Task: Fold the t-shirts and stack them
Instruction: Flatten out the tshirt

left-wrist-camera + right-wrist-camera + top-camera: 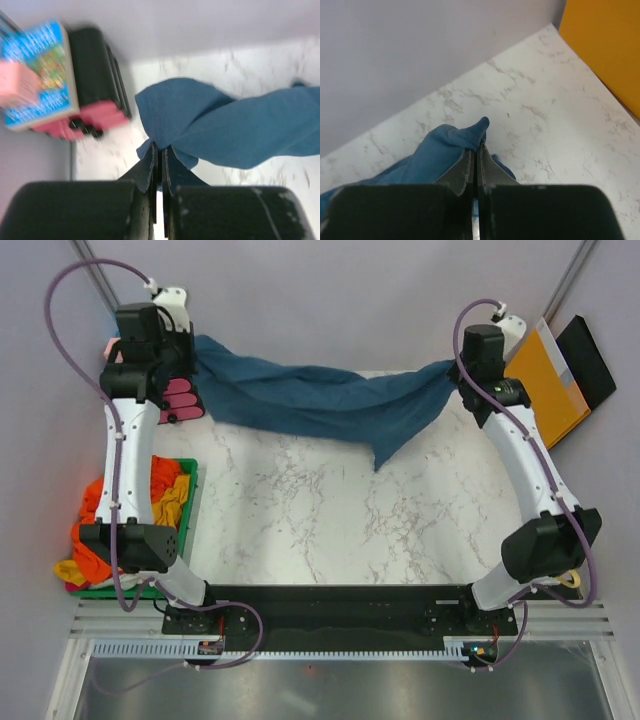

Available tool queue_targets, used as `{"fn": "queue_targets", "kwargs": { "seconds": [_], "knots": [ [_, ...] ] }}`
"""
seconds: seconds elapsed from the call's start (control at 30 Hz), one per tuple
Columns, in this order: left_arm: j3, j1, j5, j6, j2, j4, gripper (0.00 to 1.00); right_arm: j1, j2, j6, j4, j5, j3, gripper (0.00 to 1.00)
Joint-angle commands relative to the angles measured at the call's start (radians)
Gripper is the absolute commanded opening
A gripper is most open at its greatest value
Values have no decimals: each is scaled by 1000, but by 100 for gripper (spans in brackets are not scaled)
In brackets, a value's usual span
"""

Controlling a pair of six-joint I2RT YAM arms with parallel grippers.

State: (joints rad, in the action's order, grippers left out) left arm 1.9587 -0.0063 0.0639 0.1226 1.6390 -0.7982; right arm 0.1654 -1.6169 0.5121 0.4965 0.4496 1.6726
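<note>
Since your left end effector (159, 148) and right end effector (475, 150) both clamp the teal t-shirt (300, 400), it's stretched btwn them. Prob to lay it flat.

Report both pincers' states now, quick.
Left pincer: closed, holding one end of the blue t-shirt.
Right pincer: closed, holding the other end of the blue t-shirt.

Teal t-shirt (310, 400) sags onto white marble table (300, 515).

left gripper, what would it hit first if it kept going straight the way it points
The blue shirt bunched in its shut jaws; beyond that probably the back wall, though depth is unclear.
</note>
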Motion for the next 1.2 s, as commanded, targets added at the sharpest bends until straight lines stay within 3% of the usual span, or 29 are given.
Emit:
{"fn": "queue_targets", "kwargs": {
  "seconds": [0.0,0.1,0.27,0.4,0.57,0.77,1.0,1.03,1.07,1.1,1.13,1.17],
  "knots": [
    [193,5,23,-12,44,-107,2,20,93,-10,17,20,36,0],
    [160,5,42,-14,25,-104,2,20,142,-17,13,18,-28,0],
    [-82,5,68,-24,-24,-75,2,25,245,-26,-4,15,-225,0],
    [-329,3,91,-18,-238,42,2,43,388,-66,-12,35,-320,0],
    [-353,5,106,-24,-372,76,2,57,465,-116,14,72,-283,0],
    [-279,5,111,-34,-239,79,2,51,350,-113,14,92,-231,0],
    [-210,5,70,-20,31,139,4,22,46,-109,-50,113,-154,0],
    [-205,5,67,-20,65,145,6,23,11,-110,-50,127,-139,0],
    [-195,5,65,-20,117,146,16,22,-59,-112,-50,136,-120,2],
    [-189,5,57,-23,145,151,24,22,-92,-118,-52,138,-81,9],
    [-185,5,51,-31,160,165,36,22,-122,-122,-47,141,-62,31],
    [-184,5,48,-35,171,174,58,22,-167,-124,-46,143,-45,45]
  ]
}}
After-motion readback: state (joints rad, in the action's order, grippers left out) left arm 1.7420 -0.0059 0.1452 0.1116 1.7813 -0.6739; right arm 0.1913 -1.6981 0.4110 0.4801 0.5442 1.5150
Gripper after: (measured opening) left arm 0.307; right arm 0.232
